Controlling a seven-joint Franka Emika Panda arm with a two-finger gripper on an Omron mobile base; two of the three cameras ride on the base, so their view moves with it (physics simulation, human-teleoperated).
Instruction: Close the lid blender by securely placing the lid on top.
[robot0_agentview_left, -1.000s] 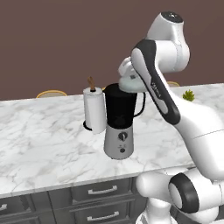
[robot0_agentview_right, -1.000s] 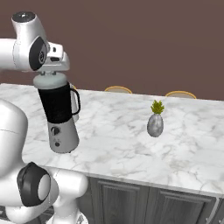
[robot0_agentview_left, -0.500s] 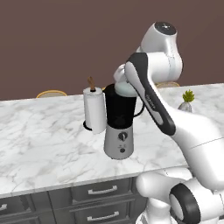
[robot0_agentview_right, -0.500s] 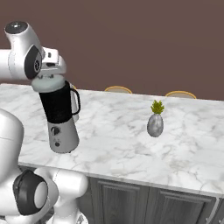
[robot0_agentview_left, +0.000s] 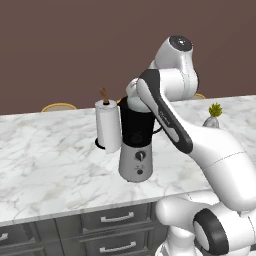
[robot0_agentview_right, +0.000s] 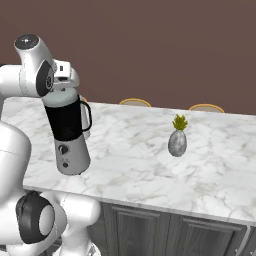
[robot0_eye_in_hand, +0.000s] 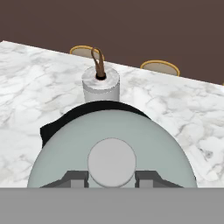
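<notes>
Progress: pale grey-white domed round lid (robot0_eye_in_hand: 111, 144) sits over the mouth of the tall blender with black jar and rounded silver-grey base (robot0_agentview_left: 136, 145) — placement looks mostly done; judged left: confirm it is seated flat, let go, back the arm off.
Lid position: on top of the jar rim in the right base view (robot0_agentview_right: 61, 98); in the hand view the black rim peeks out as a thin arc on the far side, so the lid looks close to centred, slightly toward the camera side perhaps.
End effector: (robot0_eye_in_hand: 110, 178) drawn in on the lid's raised central knob, fingers (robot0_eye_in_hand: 75, 178) touching it either side — pinching the lid, not spread.
Blender place: on the white marble worktop (robot0_agentview_left: 45, 160), near its front edge, just beside the white paper towel roll on a dark holder (robot0_agentview_left: 108, 125).
Long axis: vertical — jar upright on its base, no tilt seen.
Facing: black knob on the base faces the front of the worktop toward the robot; loop side handle sticks out to the right in both base views.
Lid axis: flat, dome up, knob pointing straight up along the jar's axis as far as I can tell.
Other: small grey vase with green sprig (robot0_agentview_right: 177, 141) well apart to the right, not in the way.
Risk: lid could sit slightly off-centre; can't tell seal from these views.
</notes>
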